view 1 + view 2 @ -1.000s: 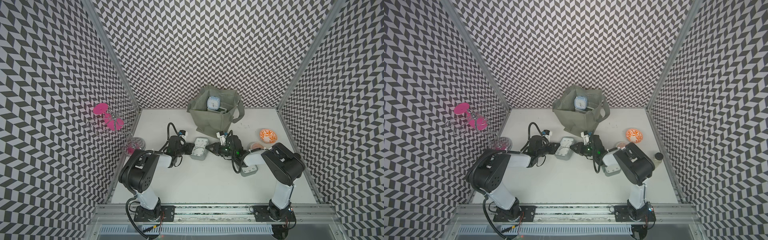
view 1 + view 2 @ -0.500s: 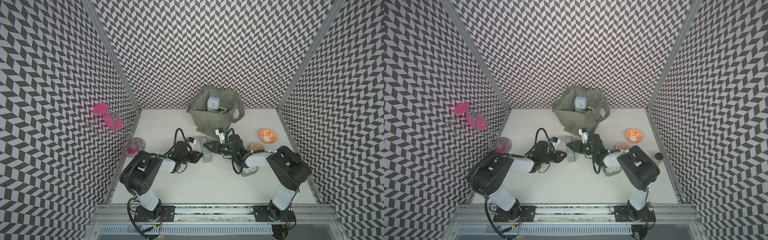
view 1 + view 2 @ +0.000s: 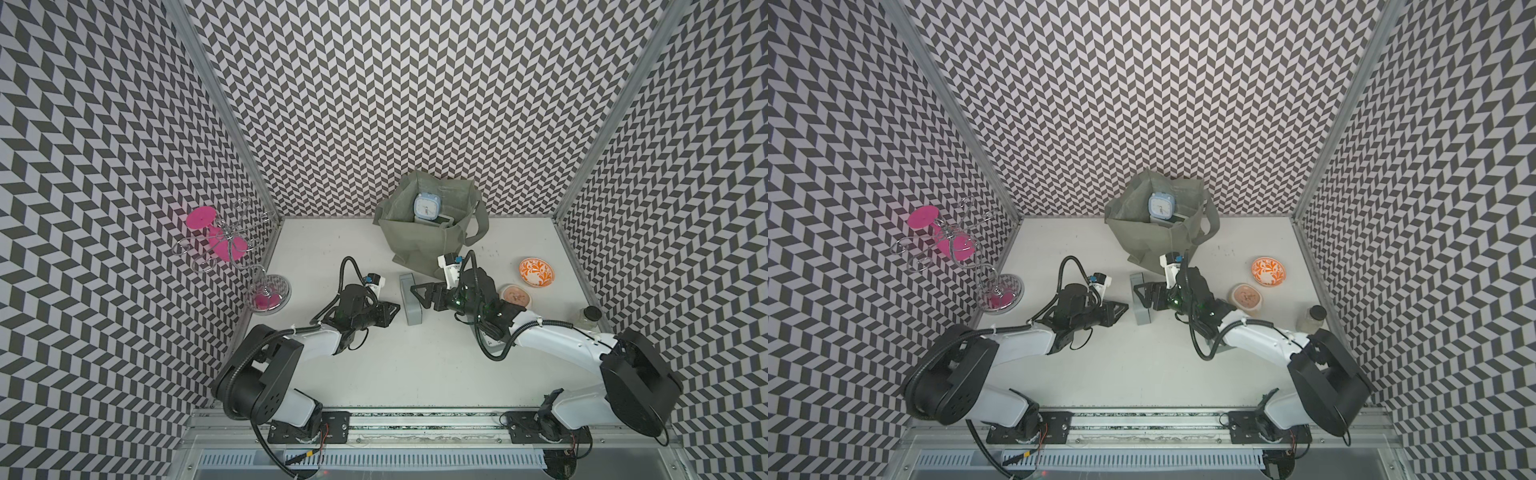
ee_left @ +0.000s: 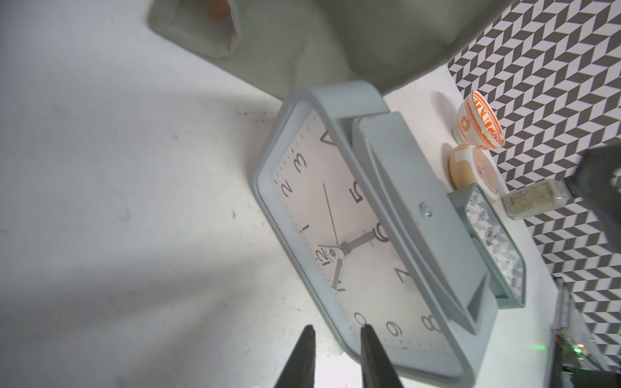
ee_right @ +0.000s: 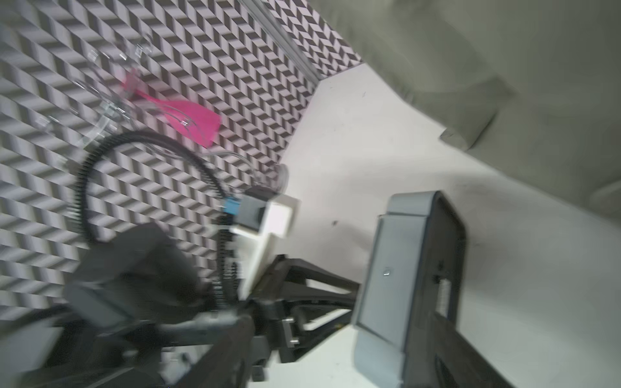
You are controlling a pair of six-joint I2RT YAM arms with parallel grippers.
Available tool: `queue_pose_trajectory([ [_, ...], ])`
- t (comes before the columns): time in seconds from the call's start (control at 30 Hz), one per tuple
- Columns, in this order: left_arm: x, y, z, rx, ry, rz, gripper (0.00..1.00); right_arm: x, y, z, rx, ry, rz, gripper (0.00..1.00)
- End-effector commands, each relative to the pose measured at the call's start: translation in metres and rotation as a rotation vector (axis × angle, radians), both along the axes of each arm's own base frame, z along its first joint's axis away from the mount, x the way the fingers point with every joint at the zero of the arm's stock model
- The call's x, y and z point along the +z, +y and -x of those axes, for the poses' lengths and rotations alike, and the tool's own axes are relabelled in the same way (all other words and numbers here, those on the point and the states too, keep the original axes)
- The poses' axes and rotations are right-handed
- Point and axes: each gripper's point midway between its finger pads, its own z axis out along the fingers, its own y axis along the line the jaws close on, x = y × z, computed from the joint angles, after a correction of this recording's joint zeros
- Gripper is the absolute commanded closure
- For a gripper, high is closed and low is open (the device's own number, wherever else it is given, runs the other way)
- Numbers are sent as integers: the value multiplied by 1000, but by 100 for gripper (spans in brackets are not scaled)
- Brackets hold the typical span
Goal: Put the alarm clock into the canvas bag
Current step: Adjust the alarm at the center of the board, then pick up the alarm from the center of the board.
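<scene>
A grey rectangular alarm clock (image 3: pixel 411 305) (image 3: pixel 1142 306) stands on its long edge on the table, in front of the grey-green canvas bag (image 3: pixel 415 245) (image 3: pixel 1142 237). A pale blue alarm clock (image 3: pixel 427 206) sits inside the bag's open mouth. My left gripper (image 3: pixel 395 309) (image 4: pixel 337 331) is just left of the grey clock (image 4: pixel 336 218). Its fingers are slightly apart, with only table between them. My right gripper (image 3: pixel 415 291) is open wide at the clock's right side. In the right wrist view the clock (image 5: pixel 396 285) stands between the spread fingers.
An orange patterned bowl (image 3: pixel 537 272), a pinkish cup (image 3: pixel 515 296) and a spice jar (image 3: pixel 588 318) stand to the right. A wire stand with pink discs (image 3: pixel 220 241) is at the left wall. A second grey alarm clock lies to the right of the first, under my right arm.
The grey clock lay flat between both grippers and now stands on its edge. My right gripper has opened wide. My left gripper has drawn back a little and parted its fingers.
</scene>
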Motion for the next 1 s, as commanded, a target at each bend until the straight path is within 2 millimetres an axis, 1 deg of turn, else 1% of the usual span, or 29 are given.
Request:
queue_pose_trajectory([
  [0.0,1,16,4,70,-10,-36,65,-26,-17,-7,-74,-4,245,9],
  [0.07,5,19,7,84,-24,-29,59,-31,-11,-7,-64,4,304,6],
  [0.17,6,27,10,115,-33,-35,43,-35,2,-5,-35,10,346,6],
  [0.2,5,30,12,125,-34,-40,38,-35,7,-5,-26,13,354,7],
  [0.3,3,37,14,153,-32,-43,31,-43,20,-4,6,31,385,13],
  [0.37,0,40,16,162,-25,-45,27,-50,28,-5,19,50,402,16],
  [0.43,-2,42,17,166,-20,-45,26,-56,35,-6,30,66,417,16],
  [0.57,3,43,18,166,-30,-35,25,-70,46,-10,28,85,460,17],
  [0.67,6,45,19,174,-41,-39,24,-76,50,-13,13,80,502,20],
  [0.77,6,47,19,181,-45,-45,24,-81,52,-15,8,73,532,29],
  [0.83,7,49,18,190,-48,-50,24,-79,52,-16,9,63,535,38],
  [0.9,10,50,17,199,-53,-51,24,-71,51,-14,13,45,521,53],
  [0.97,16,50,15,209,-64,-40,24,-57,49,-11,20,20,498,63],
])
